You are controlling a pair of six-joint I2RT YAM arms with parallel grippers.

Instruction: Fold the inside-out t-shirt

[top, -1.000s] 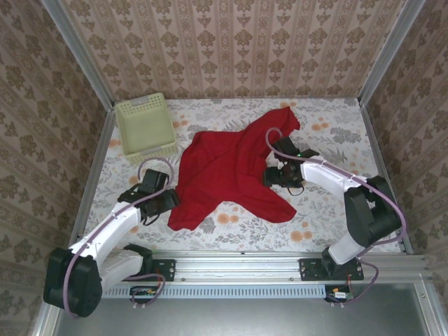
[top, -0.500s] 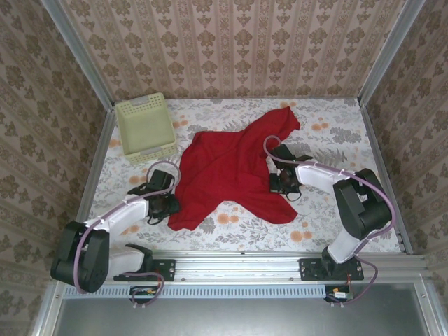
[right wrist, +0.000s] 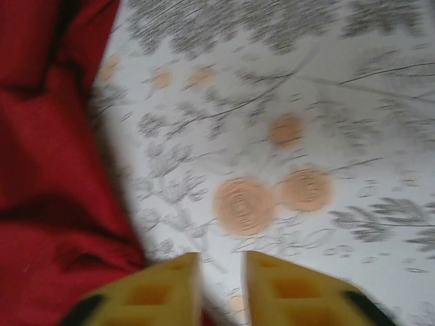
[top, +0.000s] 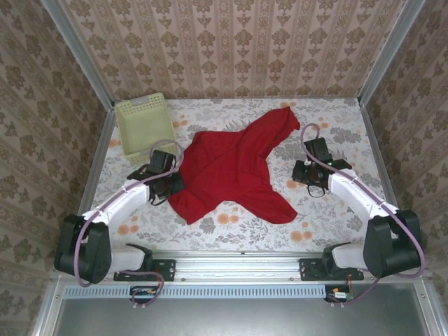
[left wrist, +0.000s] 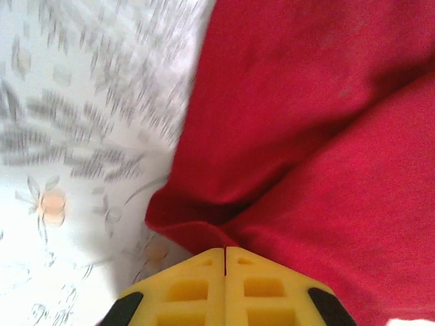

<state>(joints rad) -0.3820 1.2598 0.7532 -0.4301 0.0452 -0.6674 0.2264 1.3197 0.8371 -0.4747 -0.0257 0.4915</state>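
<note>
White-shelled left arm (top: 115, 208) and right arm (top: 353, 194), black joints, looping lilac cables; yellow fingers (left wrist: 187, 292) with square recesses

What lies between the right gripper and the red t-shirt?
Bare flowered tablecloth, seen in the top and right wrist views, separates the red t-shirt from the right gripper, whose fingers stand open.

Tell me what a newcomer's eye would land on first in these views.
The crumpled red t-shirt sprawled across the middle of the floral tablecloth dominates. Next come the two arms flanking it: the left gripper is shut right at the shirt's left edge, and the right gripper is slightly open over bare tablecloth beside its right edge. A pale yellow-green perforated basket sits empty at the far left corner.
</note>
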